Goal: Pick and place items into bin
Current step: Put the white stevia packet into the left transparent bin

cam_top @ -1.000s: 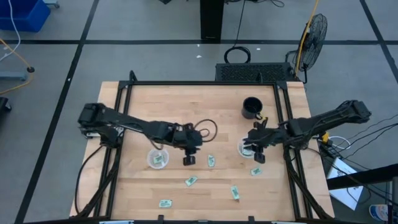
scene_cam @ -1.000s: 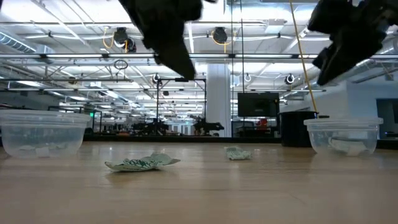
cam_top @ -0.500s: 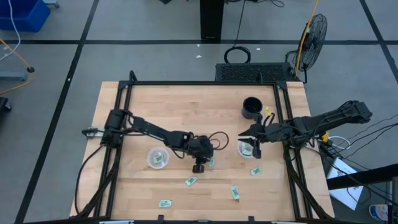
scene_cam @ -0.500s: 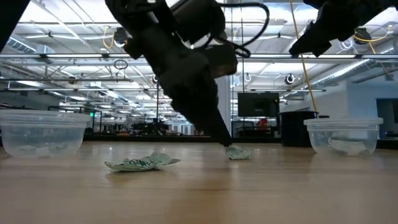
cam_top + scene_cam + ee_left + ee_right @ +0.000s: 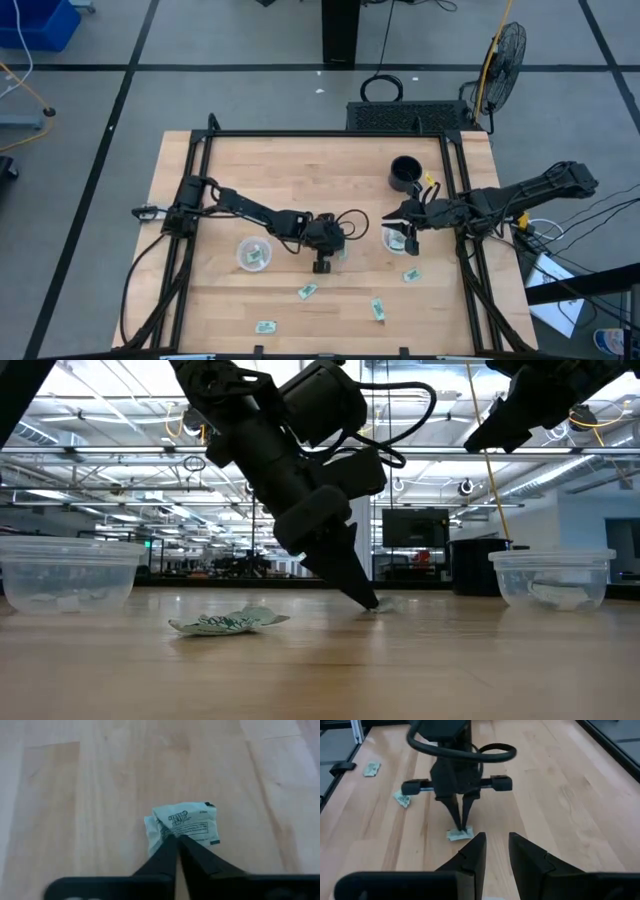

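A pale green and white packet (image 5: pixel 186 821) lies on the wooden table near its middle; it also shows in the high view (image 5: pixel 340 258) and the low view (image 5: pixel 388 603). My left gripper (image 5: pixel 176 838) is down at the table and shut on it, which also shows in the high view (image 5: pixel 323 263) and from the right wrist (image 5: pixel 461 827). My right gripper (image 5: pixel 496 851) is open and empty, above the right clear cup (image 5: pixel 396 238). That cup and the left clear cup (image 5: pixel 253 254) hold packets. My left gripper pinches the packet's crumpled near edge (image 5: pixel 167 833) between its two fingertips. The fingers slant down from the table's left side (image 5: pixel 345 575). The packet still lies on the table, its far part flat.
Loose packets lie toward the near edge (image 5: pixel 307 291), (image 5: pixel 378 308), (image 5: pixel 265 326), and one lies near the right cup (image 5: pixel 410 275). A black cup (image 5: pixel 405 172) stands at the far right. A dark frame (image 5: pixel 200 140) borders the table.
My left gripper has gone toward the table's right edge and down onto the packet near the middle. My right gripper has risen and drawn a little toward the far edge, above the right cup.
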